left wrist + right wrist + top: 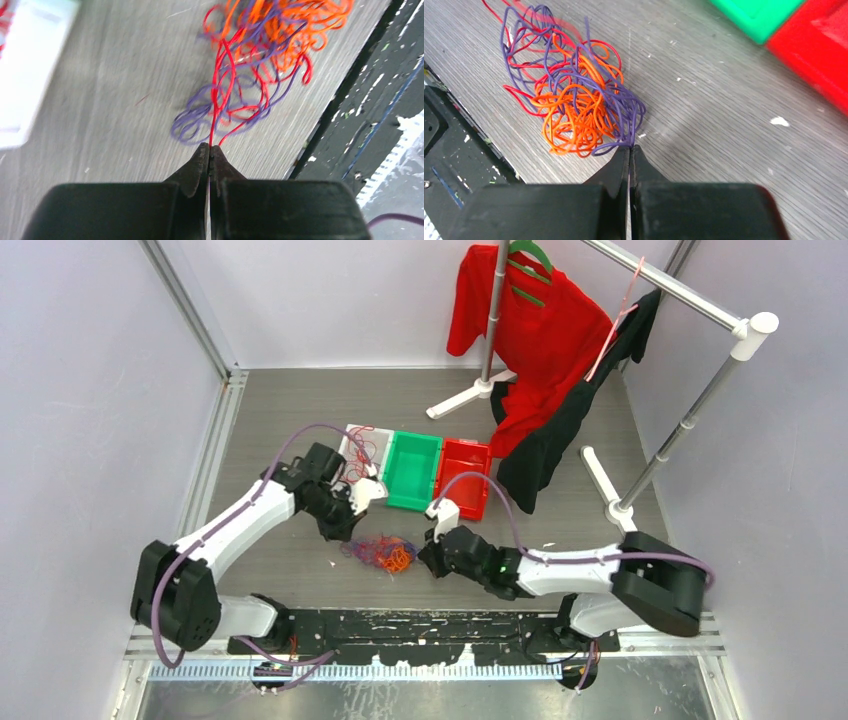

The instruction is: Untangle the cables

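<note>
Jaws on both arms are pressed together. We see the left gripper (209, 148) pinching a single red strand (213, 115) at its very tips. The strand runs straight up from them into the cables (260, 55), a loose tangle of red, orange and purple loops lying on the grey table (110, 110). The right gripper (630, 148) is closed at the opposite edge of the tangle, its tips nipping the bottom of a purple loop (634, 115). From above, we find the tangle on the table between the two grippers, near the arms' bases. Beyond it three bins stand side by side — a white bin (372, 432), a green bin (412, 472) and a red bin (465, 480) — apart from the tangle. The white one has a few red strands in it.
</note>
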Motion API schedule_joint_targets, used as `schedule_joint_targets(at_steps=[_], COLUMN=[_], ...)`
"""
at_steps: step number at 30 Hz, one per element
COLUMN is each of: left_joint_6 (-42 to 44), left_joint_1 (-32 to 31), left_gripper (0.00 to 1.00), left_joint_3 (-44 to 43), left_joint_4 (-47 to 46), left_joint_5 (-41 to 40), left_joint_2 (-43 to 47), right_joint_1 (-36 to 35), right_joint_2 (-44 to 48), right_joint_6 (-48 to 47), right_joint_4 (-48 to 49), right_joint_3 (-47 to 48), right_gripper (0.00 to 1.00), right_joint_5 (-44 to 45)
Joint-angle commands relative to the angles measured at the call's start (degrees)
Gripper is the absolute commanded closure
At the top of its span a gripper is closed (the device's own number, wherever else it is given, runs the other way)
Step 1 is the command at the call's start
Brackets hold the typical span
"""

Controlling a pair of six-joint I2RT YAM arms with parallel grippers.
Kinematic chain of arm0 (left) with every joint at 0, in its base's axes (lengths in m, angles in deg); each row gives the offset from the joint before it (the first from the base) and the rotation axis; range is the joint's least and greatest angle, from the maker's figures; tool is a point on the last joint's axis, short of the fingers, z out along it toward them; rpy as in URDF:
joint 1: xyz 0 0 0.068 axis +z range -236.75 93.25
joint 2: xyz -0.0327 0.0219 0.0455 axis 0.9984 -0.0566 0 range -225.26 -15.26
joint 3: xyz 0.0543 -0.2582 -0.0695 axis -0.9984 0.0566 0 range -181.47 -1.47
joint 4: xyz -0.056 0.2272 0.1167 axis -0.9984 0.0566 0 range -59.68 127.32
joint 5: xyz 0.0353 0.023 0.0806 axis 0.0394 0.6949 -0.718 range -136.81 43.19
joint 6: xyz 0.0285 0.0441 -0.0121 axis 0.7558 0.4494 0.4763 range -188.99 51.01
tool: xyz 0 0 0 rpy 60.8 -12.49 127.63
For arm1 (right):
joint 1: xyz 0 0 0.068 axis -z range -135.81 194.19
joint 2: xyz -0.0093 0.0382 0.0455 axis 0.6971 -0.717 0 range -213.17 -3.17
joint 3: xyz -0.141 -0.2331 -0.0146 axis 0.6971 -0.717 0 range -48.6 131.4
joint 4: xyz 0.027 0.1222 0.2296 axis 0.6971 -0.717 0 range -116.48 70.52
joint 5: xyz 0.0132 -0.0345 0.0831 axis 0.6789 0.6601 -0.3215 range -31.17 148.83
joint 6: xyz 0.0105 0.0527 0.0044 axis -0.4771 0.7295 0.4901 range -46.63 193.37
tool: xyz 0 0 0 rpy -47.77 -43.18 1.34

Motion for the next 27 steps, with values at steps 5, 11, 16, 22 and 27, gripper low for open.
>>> schedule_joint_targets(at_steps=[5,11,16,22,27], left_joint_6=[10.5,15.5,20.1,26.8,33.0], left_joint_1=[12.2,16.5,17.6,19.3,20.2], left_gripper=[1.0,1.0,1.0,1.0,1.0], left_joint_3=[-4.7,-5.6,-4.3,1.2,8.8], left_joint_4=[9.5,15.1,17.3,15.6,9.4], left_joint_5=[-1.0,-0.9,-3.8,-11.1,-20.3], left_joint_2=[10.2,14.5,17.4,19.6,20.7], right_joint_1=[-0.1,0.0,0.1,0.2,0.2], right_joint_2=[24.1,37.5,44.8,49.6,54.4], right_joint_6=[-2.5,-3.8,-4.7,-5.3,-7.9], right_joint_4=[-16.3,-24.6,-29.4,-35.3,-39.0], right_joint_3=[-0.4,2.8,6.6,10.2,13.4], right_gripper=[0.99,0.99,0.99,0.99,0.99], right_joint_5=[13.1,22.3,25.6,30.2,35.4])
